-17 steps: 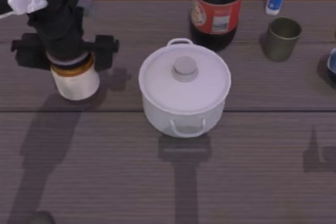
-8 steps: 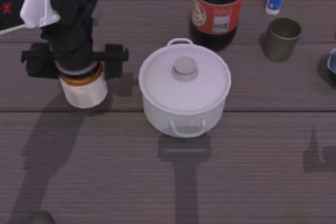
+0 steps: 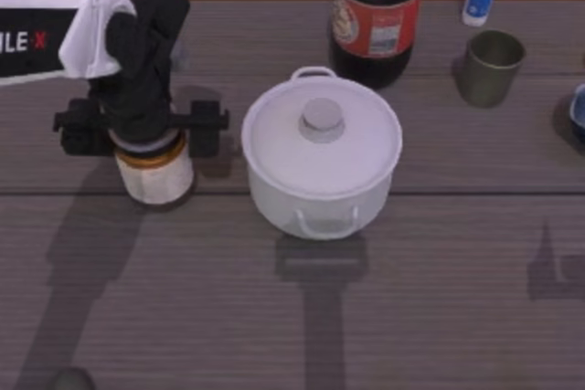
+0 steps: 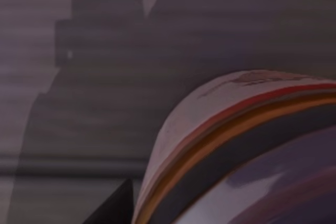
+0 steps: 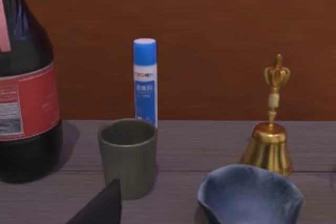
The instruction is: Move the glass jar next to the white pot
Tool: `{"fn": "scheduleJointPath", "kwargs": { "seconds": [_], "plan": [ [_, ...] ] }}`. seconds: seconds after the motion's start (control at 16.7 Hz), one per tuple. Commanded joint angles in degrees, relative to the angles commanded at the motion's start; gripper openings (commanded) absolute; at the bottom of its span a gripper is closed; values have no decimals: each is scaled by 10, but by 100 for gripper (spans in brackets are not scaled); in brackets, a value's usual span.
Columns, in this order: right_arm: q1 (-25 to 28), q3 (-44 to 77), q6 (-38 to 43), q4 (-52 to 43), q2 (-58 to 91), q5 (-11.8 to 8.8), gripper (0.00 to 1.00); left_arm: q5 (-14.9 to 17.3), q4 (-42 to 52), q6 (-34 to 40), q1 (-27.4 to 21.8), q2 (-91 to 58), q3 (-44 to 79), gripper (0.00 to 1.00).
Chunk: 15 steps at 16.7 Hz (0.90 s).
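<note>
Right now my left gripper (image 3: 142, 125) is clamped on the glass jar (image 3: 157, 171) from above, fingers closed across the lid end — jar sits on the left half of the desk, near the white pot (image 3: 320, 157) but with a clear gap between them. From the top view I can't tell whether the jar base is touching the desk or just above it. The left wrist view shows the jar (image 4: 220, 135) up close, red and orange bands, and a dark fingertip at the lower left. The pot is at the desk's middle, lid on, one loop handle toward the back edge and one toward the front.

My right gripper isn't in the top view and the right wrist view doesn't show its fingertips clearly, so I can't tell its state; that camera looks at the dark bottle (image 5: 26, 87), green cup (image 5: 127, 156), blue-capped tube (image 5: 145, 80), gold bell (image 5: 270, 140) and blue bowl (image 5: 252, 195) along the back right of the desk.

Risks, as I judge them — the wide gripper body could clip the pot wall or lid rim if I close the gap too far. Releasing while the jar is off the desk or tilted could tip it. The grip is high, so a fast sideways move could swing the jar.
</note>
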<state>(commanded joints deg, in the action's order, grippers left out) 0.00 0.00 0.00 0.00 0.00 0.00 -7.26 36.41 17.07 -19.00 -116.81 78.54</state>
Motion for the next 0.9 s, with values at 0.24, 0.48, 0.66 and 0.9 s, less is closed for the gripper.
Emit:
{"fn": "scheduleJointPath", "kwargs": {
  "seconds": [0.24,0.48,0.66,0.9],
  "plan": [
    [0,0,0,0,0,0,100,0,0,0,0,0,0,15],
    [0,0,0,0,0,0,100,0,0,0,0,0,0,45],
    [0,0,0,0,0,0,100,0,0,0,0,0,0,68],
    [0,0,0,0,0,0,100,0,0,0,0,0,0,98]
  ]
}}
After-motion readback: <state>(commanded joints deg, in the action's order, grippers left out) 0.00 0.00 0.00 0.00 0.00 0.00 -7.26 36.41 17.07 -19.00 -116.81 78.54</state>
